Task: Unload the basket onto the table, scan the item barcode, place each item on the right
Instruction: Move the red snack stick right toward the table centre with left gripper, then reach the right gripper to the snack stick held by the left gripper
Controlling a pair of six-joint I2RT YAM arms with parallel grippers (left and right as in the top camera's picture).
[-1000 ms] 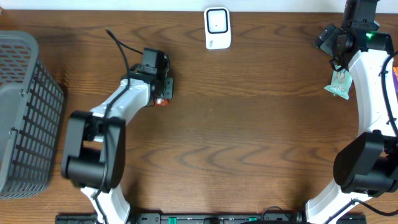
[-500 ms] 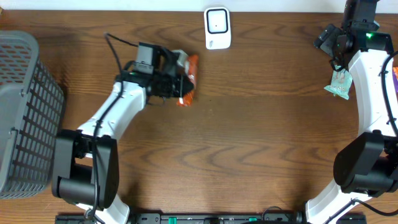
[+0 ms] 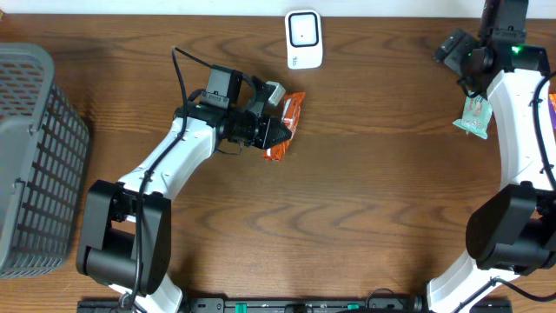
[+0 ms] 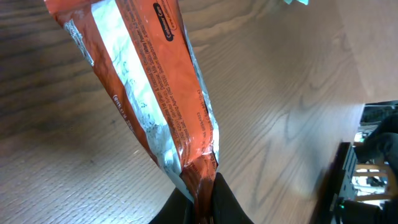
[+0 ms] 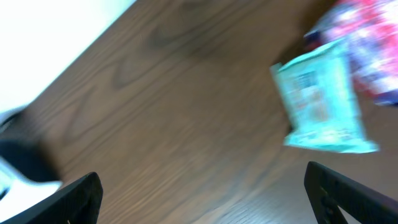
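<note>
Three views each gave me something the others did not. Only the overhead camera showed the layout: the orange snack packet was held by the left gripper over the wooden table, near the white barcode scanner at the far edge, with a grey mesh basket well apart on the left. Only the left wrist camera showed the grip itself. There the dark fingertips were pinched together on the packet's crimped end seam, and the packet stretched away toward the top of that picture. It was orange, with a silvery-white panel down its middle and lines of small print along its sides. I could not read that print or make out a barcode on the face in view, and the packet's far end was cut off by the frame. The right wrist picture was badly blurred, yet it showed the right gripper with its jaws spread wide and holding nothing. A teal packet lay beyond it, and a pink-and-purple wrapper was touching or overlapping that, I could not tell which. From overhead, the right arm covered part of the teal packet.
</note>
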